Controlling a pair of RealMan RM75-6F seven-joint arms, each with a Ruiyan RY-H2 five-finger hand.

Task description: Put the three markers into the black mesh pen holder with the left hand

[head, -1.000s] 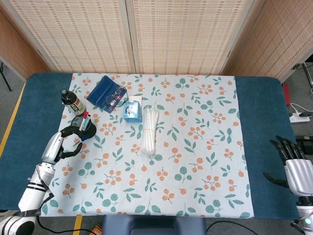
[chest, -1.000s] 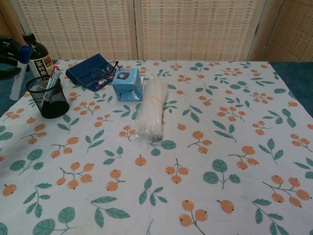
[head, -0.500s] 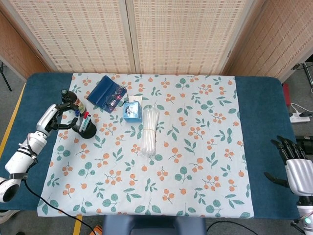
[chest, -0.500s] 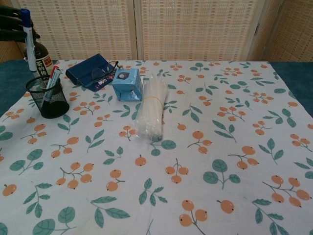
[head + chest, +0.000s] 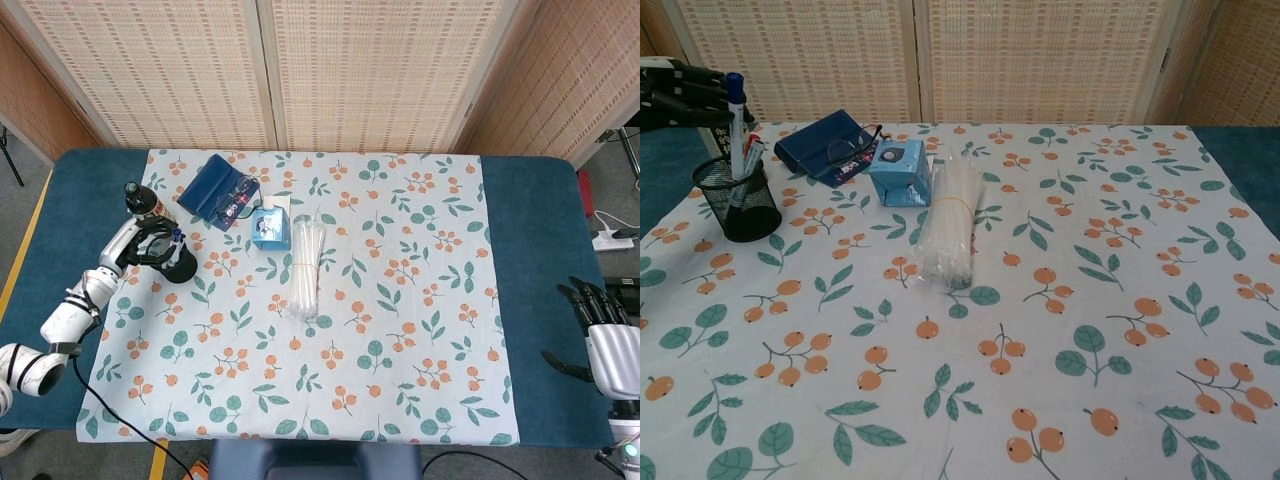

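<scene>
The black mesh pen holder [image 5: 738,205] stands at the left of the floral cloth, also seen from the head view as pen holder [image 5: 181,266]. My left hand [image 5: 675,95] is just above and left of it, holding a blue-capped marker [image 5: 734,115] upright with its lower end inside the holder. A red-capped marker [image 5: 751,152] leans inside the holder. In the head view the left hand [image 5: 150,244] covers the holder's left side. My right hand [image 5: 606,340] rests off the cloth at the far right, fingers apart and holding nothing.
A dark bottle [image 5: 140,200] stands right behind the left hand. A blue glasses case [image 5: 825,145] with spectacles, a small blue box [image 5: 902,171] and a bundle of clear tubes [image 5: 952,215] lie to the right of the holder.
The left hand swung from the near left up to the holder, then came down, bringing the blue-capped marker upright and its lower end into the holder. The right hand stayed put.
</scene>
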